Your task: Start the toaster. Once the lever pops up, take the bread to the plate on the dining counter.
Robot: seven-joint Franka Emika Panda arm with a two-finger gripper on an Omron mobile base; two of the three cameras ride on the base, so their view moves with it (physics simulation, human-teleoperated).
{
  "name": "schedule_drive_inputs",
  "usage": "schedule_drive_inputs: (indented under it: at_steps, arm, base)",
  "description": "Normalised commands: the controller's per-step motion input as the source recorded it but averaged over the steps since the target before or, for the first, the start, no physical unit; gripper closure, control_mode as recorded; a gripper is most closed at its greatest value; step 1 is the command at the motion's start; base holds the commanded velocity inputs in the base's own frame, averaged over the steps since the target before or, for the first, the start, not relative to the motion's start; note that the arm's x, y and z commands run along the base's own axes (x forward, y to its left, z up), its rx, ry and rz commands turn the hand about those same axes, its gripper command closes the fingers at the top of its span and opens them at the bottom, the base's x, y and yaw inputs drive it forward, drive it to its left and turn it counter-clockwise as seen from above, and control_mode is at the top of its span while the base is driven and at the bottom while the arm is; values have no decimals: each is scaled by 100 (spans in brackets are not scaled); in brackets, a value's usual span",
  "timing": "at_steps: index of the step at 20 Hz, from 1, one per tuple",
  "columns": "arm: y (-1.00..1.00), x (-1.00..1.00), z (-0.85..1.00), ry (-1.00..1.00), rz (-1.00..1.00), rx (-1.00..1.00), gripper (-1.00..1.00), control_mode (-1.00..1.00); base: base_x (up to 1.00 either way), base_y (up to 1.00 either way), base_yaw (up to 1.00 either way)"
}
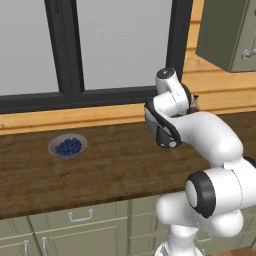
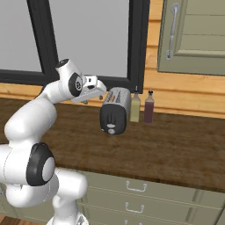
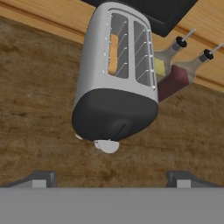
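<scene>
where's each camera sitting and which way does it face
Left base view: behind the arm's left, facing the counter and berry bowl; arm at right.
Right base view: behind its right, facing the toaster and two bottles; arm at left.
Hand view: along the open pincer at the toaster and bottles, shared with the right view.

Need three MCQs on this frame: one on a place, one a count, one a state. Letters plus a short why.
1. The bowl of blueberries sits:
A. on the wooden counter
B. in a drawer
C. on the toaster

2. Bottles beside the toaster:
A. none
B. two
C. four

3. The hand is:
A. shut on the bread
B. shut on a bottle
C. open, short of the toaster

Key: 1 A, the bowl rests on the planks. 2 B, a yellow bottle and a dark red bottle stand at the toaster's right. 3 C, the fingertips stand wide apart, with the bread in a slot.
</scene>
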Motion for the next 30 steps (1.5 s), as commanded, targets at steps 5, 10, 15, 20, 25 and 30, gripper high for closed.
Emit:
schedule_drive_inputs:
  at_steps: [5, 10, 15, 20, 25, 30]
  arm:
    - [0, 0, 0, 0, 0, 0, -100, -100]
    - [0, 0, 0, 0, 0, 0, -100, -100]
    - [0, 0, 0, 0, 0, 0, -100, -100]
    - [0, 0, 0, 0, 0, 0, -100, -100]
    - [0, 0, 0, 0, 0, 0, -100, -100]
    - [0, 0, 0, 0, 0, 0, -100, -100]
  base:
    - [0, 0, 0]
    - [0, 0, 0]
    - [0, 0, 0]
    - [0, 0, 0]
    - [0, 0, 0]
    - [0, 0, 0]
